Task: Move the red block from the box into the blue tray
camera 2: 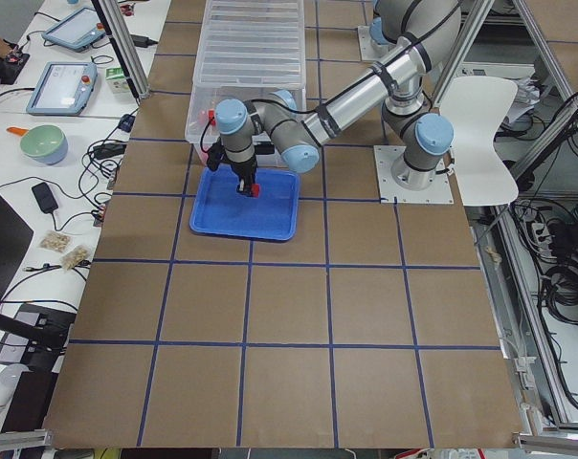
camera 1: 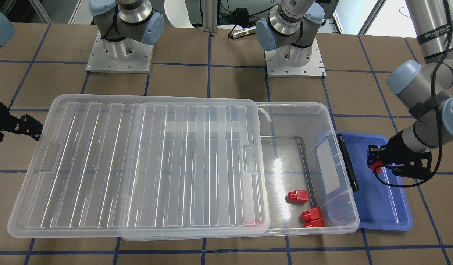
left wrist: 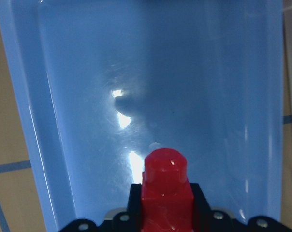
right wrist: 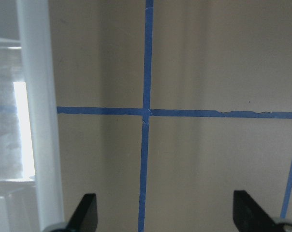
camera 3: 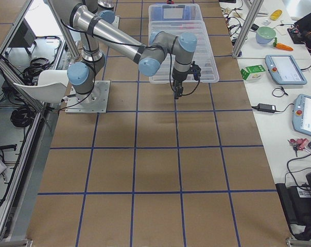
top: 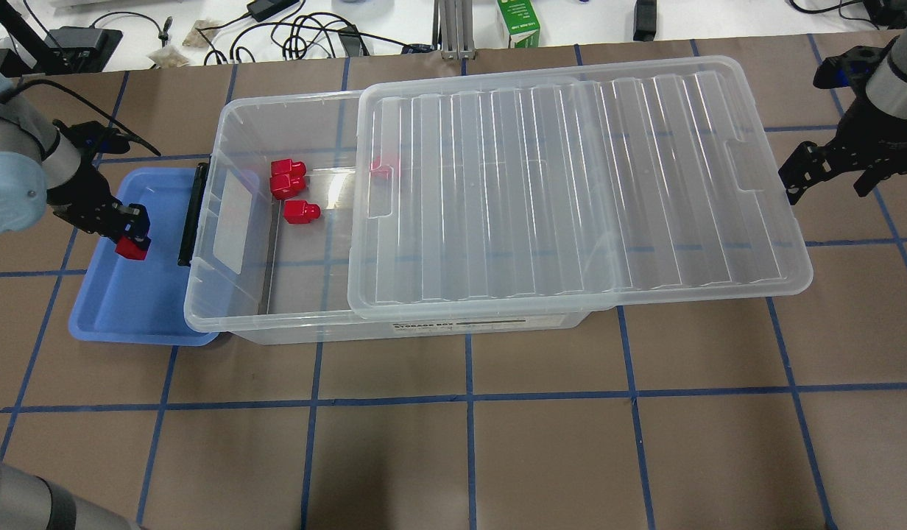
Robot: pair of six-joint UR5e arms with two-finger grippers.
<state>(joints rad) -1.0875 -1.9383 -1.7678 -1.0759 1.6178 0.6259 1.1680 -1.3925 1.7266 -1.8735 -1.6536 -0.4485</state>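
Note:
My left gripper (top: 132, 234) is shut on a red block (top: 132, 249) and holds it well above the floor of the blue tray (top: 129, 302). The left wrist view shows the block (left wrist: 165, 193) between the fingers, stub pointing down at the tray (left wrist: 64, 121). The clear box (top: 233, 221) lies beside the tray, its ribbed lid (top: 571, 184) slid aside towards my right. Several more red blocks (top: 288, 184) lie in the uncovered end. My right gripper (top: 829, 180) is open and empty beyond the lid's far end, over the table (right wrist: 167, 212).
The box's black latch bar (top: 192, 213) faces the tray. A green carton (top: 523, 22) and cables lie at the table's far edge. The arm bases (camera 1: 120, 55) stand behind the box. Blue tape lines grid the brown table.

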